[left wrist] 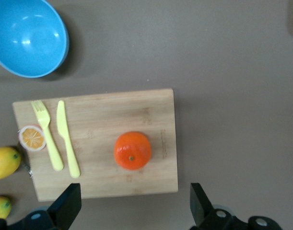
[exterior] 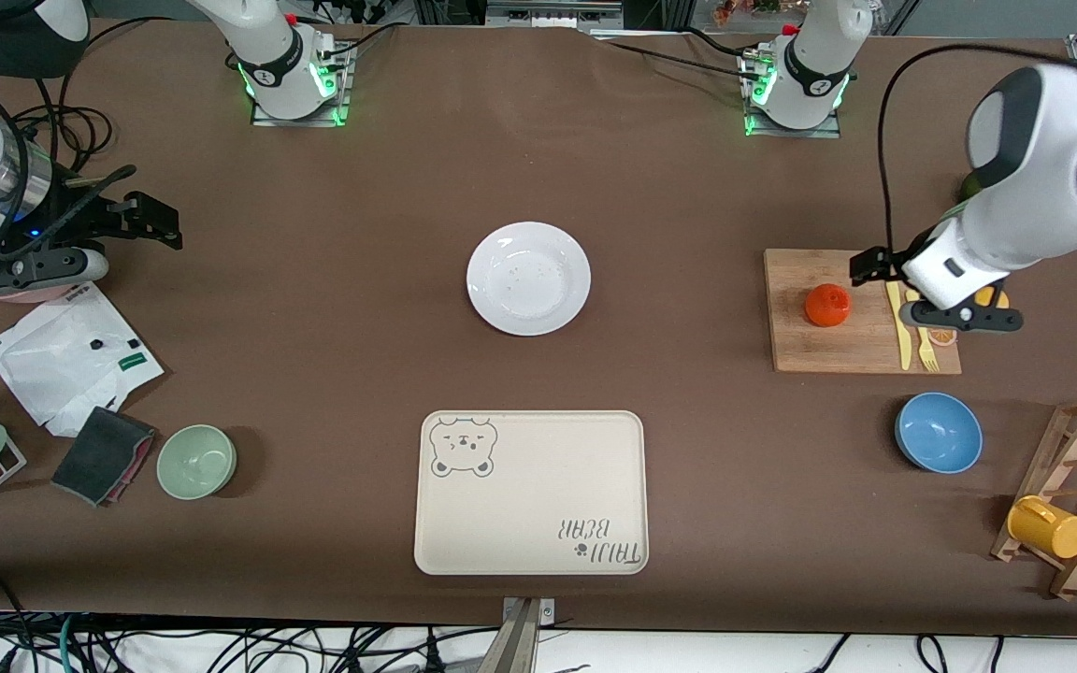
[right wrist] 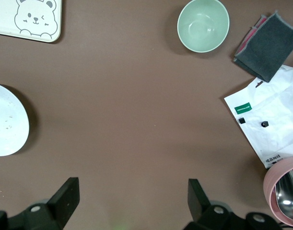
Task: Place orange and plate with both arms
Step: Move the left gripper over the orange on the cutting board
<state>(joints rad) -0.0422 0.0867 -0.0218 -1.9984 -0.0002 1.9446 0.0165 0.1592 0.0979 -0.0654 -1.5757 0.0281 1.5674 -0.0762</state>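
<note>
The orange (exterior: 826,305) sits on a wooden cutting board (exterior: 861,360) toward the left arm's end of the table; it also shows in the left wrist view (left wrist: 132,150). The white plate (exterior: 528,278) lies empty mid-table, and its edge shows in the right wrist view (right wrist: 5,120). My left gripper (exterior: 889,271) is open and empty, up over the board's edge nearest the robots, its jaws (left wrist: 134,208) wide apart just short of the orange. My right gripper (exterior: 153,222) is open and empty (right wrist: 132,203) over bare table at the right arm's end.
A cream bear tray (exterior: 531,491) lies nearer the camera than the plate. A yellow knife and fork (exterior: 912,332) and an orange slice (exterior: 942,335) are on the board, with lemons beside it. Also present: blue bowl (exterior: 939,432), green bowl (exterior: 196,461), white bag (exterior: 71,355), grey cloth (exterior: 104,453), rack with yellow mug (exterior: 1048,526).
</note>
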